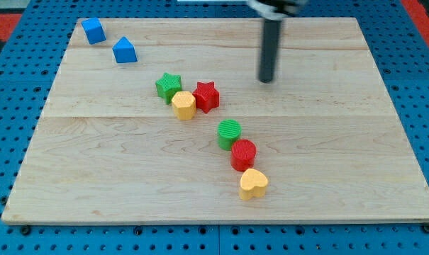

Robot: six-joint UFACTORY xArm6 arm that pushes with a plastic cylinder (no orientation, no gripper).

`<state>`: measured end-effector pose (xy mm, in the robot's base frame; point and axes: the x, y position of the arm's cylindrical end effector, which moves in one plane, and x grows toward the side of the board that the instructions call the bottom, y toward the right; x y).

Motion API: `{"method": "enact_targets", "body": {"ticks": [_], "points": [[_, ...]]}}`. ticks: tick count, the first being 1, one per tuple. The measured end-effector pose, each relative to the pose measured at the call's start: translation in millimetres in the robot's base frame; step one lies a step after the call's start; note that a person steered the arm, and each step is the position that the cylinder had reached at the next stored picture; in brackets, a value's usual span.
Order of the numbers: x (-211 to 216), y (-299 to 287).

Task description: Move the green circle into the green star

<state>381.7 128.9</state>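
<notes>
The green circle (230,133) sits near the board's middle, touching the red circle (243,154) below and right of it. The green star (169,86) lies up and to the left of it, touching a yellow hexagon (184,105), with a red star (206,95) to the hexagon's right. My tip (267,80) stands on the board above and to the right of the green circle, well apart from it and to the right of the red star.
A yellow heart (253,183) lies below the red circle. A blue cube (93,30) and a blue house-shaped block (125,50) sit at the board's top left. The wooden board (342,177) rests on a blue pegboard.
</notes>
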Motion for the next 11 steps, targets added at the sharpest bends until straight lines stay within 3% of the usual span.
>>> {"method": "enact_targets", "body": {"ticks": [1,2,3,4,5,6,7,8,11], "points": [[55,47],[109,-20],[108,-83],[79,-193],[79,-200],[127,-214],[138,-266],[101,-247],[48,-286]]}}
